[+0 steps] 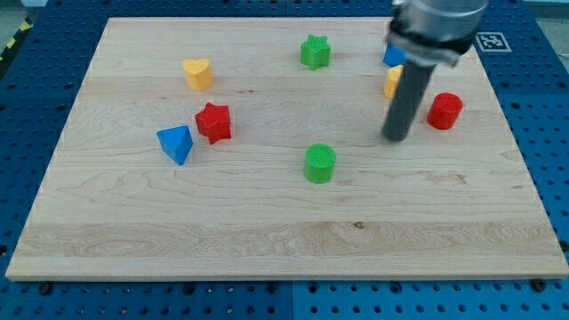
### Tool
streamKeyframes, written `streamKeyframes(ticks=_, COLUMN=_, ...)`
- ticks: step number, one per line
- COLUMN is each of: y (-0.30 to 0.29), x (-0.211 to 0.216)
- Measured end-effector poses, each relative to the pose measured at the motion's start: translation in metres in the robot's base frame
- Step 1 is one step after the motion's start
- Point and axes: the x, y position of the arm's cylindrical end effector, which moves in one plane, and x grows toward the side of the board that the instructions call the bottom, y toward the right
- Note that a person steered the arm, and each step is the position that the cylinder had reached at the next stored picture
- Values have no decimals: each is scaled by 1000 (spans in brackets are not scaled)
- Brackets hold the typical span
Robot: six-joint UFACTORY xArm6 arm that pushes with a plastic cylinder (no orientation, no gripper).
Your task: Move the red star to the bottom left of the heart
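Note:
The red star (213, 122) lies on the wooden board at the view's left of centre, touching or nearly touching a blue triangle (176, 143) at its lower left. The yellow heart (197, 73) lies above the star, slightly to the left. My tip (395, 139) is moving low over the board far to the view's right of the star, between the green cylinder (320, 164) and the red cylinder (444, 110).
A green star (315, 52) lies near the board's top centre. A blue block (392, 56) and a yellow block (392, 82) are partly hidden behind the rod at the top right. The wooden board (267, 240) sits on a blue perforated table.

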Motion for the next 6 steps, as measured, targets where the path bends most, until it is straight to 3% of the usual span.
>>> streamKeyframes(ticks=1, y=-111, x=31)
streamKeyframes(ticks=2, y=-214, x=-24)
streamKeyframes(ticks=4, y=-244, x=-106)
streamKeyframes(ticks=5, y=-276, x=-84)
streamKeyframes(ticks=6, y=-312, x=-35)
